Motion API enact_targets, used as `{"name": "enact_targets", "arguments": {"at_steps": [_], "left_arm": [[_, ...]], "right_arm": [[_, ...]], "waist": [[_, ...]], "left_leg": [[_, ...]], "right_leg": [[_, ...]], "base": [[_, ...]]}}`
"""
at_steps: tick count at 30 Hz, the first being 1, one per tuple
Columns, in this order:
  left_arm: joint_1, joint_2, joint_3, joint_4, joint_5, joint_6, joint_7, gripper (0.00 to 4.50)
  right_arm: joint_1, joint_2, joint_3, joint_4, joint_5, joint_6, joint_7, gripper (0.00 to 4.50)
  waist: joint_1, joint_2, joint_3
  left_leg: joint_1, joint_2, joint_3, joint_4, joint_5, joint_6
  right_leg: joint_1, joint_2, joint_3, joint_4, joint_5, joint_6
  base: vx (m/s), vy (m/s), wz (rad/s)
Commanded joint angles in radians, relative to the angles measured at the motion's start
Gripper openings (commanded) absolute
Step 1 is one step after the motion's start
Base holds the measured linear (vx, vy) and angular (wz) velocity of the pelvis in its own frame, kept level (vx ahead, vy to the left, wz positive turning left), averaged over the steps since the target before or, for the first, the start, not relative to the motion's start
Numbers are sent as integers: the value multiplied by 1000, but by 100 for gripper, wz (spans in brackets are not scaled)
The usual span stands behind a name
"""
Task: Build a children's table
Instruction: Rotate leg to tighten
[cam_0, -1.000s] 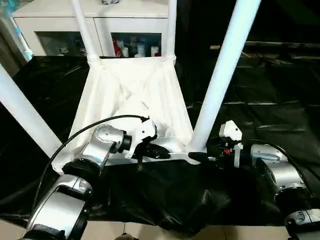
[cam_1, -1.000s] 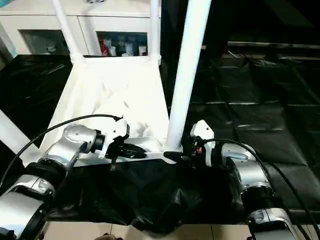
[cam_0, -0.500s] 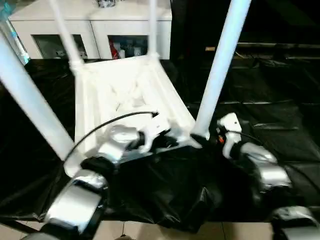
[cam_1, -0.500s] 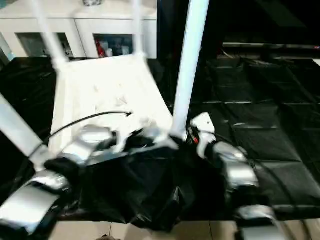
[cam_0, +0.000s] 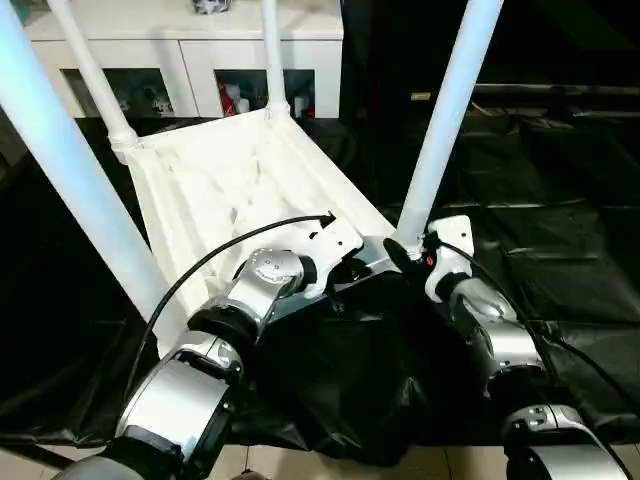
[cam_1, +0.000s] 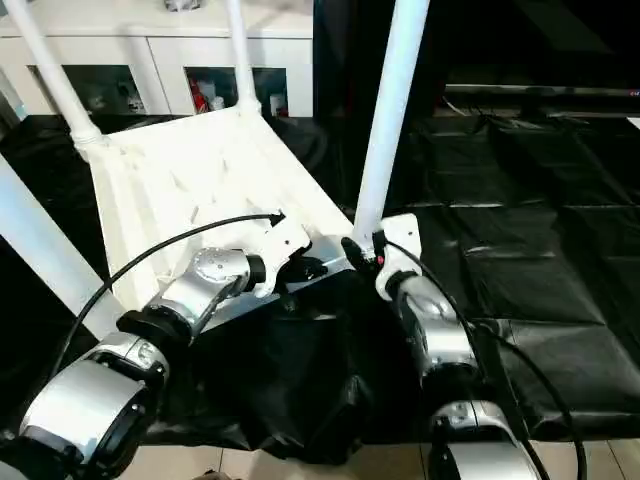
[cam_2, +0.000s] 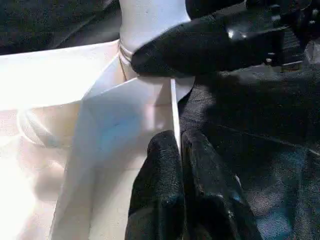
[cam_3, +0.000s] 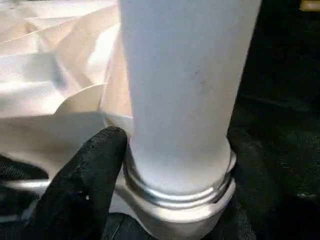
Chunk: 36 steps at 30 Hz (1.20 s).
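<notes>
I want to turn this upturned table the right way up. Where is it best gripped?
Probably at the tabletop rim: a thin upright wall the jaws can pinch from the near edge. The leg is wide, round and tapered, so a grip may slip.

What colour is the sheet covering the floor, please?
Glossy black plastic sheet; clearest in the right eye view.

White tabletop, white legs, black tool fingers, black floor sheet, white cabinet
</notes>
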Motion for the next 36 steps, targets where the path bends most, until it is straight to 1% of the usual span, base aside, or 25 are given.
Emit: {"name": "enact_targets", "arguments": {"at_steps": [1, 3, 4, 6, 8, 9, 11, 12, 13, 14, 16, 18, 19, 20, 22, 23, 24, 25, 29, 30, 32, 33, 34, 35, 36], "left_arm": [[-3, -12, 15, -25, -34, -63, -40, 0], [7, 7, 14, -36, -41, -75, -84, 0], [16, 20, 11, -46, -46, -80, -122, 0], [29, 41, 8, -61, -53, -86, -183, 0], [40, 57, 2, -72, -56, -94, -233, 0], [48, 67, -2, -84, -62, -96, -269, 0], [61, 81, -7, -102, -72, -95, -321, 0], [61, 81, -7, -102, -72, -95, -321, 0], [79, 98, -12, -129, -86, -86, -383, 0], [87, 107, -15, -141, -92, -81, -411, 0], [102, 120, -17, -163, -99, -74, -445, 0], [110, 126, -15, -175, -102, -70, -460, 0], [114, 128, -14, -180, -103, -67, -467, 0], [117, 130, -13, -184, -103, -66, -472, 0], [123, 133, -13, -194, -102, -63, -474, 0], [123, 133, -13, -194, -102, -63, -474, 0], [127, 135, -13, -201, -103, -60, -475, 0], [132, 138, -13, -211, -105, -55, -478, 0], [134, 136, -10, -215, -99, -52, -467, 0], [132, 134, -7, -211, -93, -52, -452, 0], [123, 128, -2, -195, -82, -50, -412, 0], [102, 116, 6, -160, -59, -50, -328, 0], [89, 107, 13, -139, -50, -44, -278, 0], [84, 103, 15, -132, -47, -41, -257, 0], [77, 97, 20, -125, -46, -35, -232, 0]], "right_arm": [[12, 5, 55, -13, -6, 9, 94, 369], [17, -37, 59, -36, 7, 16, 182, 369], [22, -67, 64, -51, 14, 17, 243, 369], [31, -113, 71, -76, 31, 23, 340, 369], [37, -148, 78, -93, 44, 20, 408, 369], [40, -169, 83, -100, 50, 19, 446, 369], [42, -193, 85, -108, 58, 23, 493, 369], [42, -193, 85, -108, 58, 23, 493, 369], [41, -212, 84, -112, 68, 27, 540, 369], [38, -217, 81, -110, 74, 29, 557, 369], [36, -221, 82, -110, 82, 31, 587, 369], [36, -223, 84, -112, 83, 33, 600, 369], [35, -223, 85, -112, 83, 33, 605, 344], [35, -223, 87, -109, 83, 33, 611, 336], [33, -221, 95, -101, 81, 27, 619, 329], [33, -221, 95, -101, 81, 27, 619, 329], [32, -218, 97, -97, 82, 25, 624, 315], [34, -214, 98, -97, 87, 28, 632, 301], [45, -204, 98, -109, 92, 40, 642, 281], [50, -200, 98, -112, 93, 42, 636, 264], [58, -192, 95, -113, 91, 46, 615, 260], [62, -171, 87, -98, 72, 48, 538, 257], [61, -154, 81, -78, 53, 42, 469, 254], [60, -147, 78, -69, 44, 39, 438, 254], [56, -137, 73, -51, 30, 32, 390, 252]], "waist": [[0, -12, -62], [2, -13, -63], [5, -16, -62], [11, -16, -62], [17, -16, -63], [18, -18, -63], [21, -17, -63], [23, -17, -63], [25, -18, -64], [27, -19, -63], [29, -21, -63], [31, -20, -62], [32, -21, -62], [31, -23, -62], [32, -23, -63], [32, -23, -63], [32, -23, -63], [32, -25, -63], [31, -22, -65], [31, -22, -65], [31, -23, -64], [29, -22, -61], [27, -22, -61], [25, -22, -59], [23, -23, -59]], "left_leg": [[11, 51, -28, -59, -141, 102], [9, 50, -28, -57, -138, 109], [8, 50, -26, -56, -135, 116], [7, 52, -25, -54, -133, 127], [8, 55, -24, -53, -130, 131], [10, 55, -24, -54, -132, 131], [9, 56, -25, -55, -134, 129], [11, 58, -25, -55, -134, 127], [12, 59, -25, -55, -131, 127], [10, 58, -24, -55, -127, 128], [11, 60, -24, -56, -127, 126], [10, 60, -25, -57, -130, 122], [11, 60, -25, -57, -131, 117], [11, 60, -25, -57, -130, 115], [11, 60, -25, -56, -126, 113], [9, 59, -25, -56, -122, 115], [9, 58, -25, -56, -120, 115], [9, 58, -25, -56, -115, 116], [8, 58, -25, -54, -100, 124], [8, 57, -24, -54, -102, 124], [8, 57, -24, -54, -107, 121], [10, 57, -24, -56, -114, 116], [11, 57, -25, -57, -122, 107], [13, 54, -26, -59, -144, 91], [12, 54, -27, -59, -145, 85]], "right_leg": [[50, -102, 60, -74, -143, -213], [53, -102, 60, -74, -147, -211], [53, -101, 59, -73, -147, -211], [53, -100, 57, -73, -150, -207], [50, -99, 58, -71, -149, -207], [49, -99, 58, -72, -153, -207], [48, -101, 57, -71, -158, -209], [48, -102, 58, -71, -159, -210], [47, -102, 59, -69, -152, -215], [47, -102, 59, -69, -154, -216], [45, -101, 59, -69, -163, -213], [44, -102, 59, -69, -177, -208], [44, -103, 59, -70, -184, -205], [44, -103, 59, -70, -184, -204], [44, -103, 59, -68, -177, -204], [45, -103, 59, -68, -176, -202], [45, -103, 59, -68, -178, -200], [45, -103, 59, -67, -176, -199], [43, -101, 58, -64, -150, -202], [44, -101, 58, -65, -151, -201], [44, -101, 58, -66, -162, -198], [40, -100, 58, -71, -179, -193], [39, -100, 58, -72, -197, -189], [40, -103, 57, -79, -251, -179], [41, -104, 57, -81, -267, -174]], "base": [[0, 0, 0], [0, 0, 0], [0, 0, 0], [0, 0, 0], [0, 0, 0], [0, 0, 0], [0, 0, 0], [0, 0, 0], [0, 0, 0], [0, 0, 0], [0, 0, 0], [0, 0, 0], [0, 0, 0], [0, 0, 0], [0, 0, 0], [0, 0, 0], [0, 0, 0], [0, 0, 0], [0, 0, 0], [0, 0, 0], [0, 0, 0], [0, 0, 0], [0, 0, 0], [0, 0, 0], [0, 0, 0]]}}
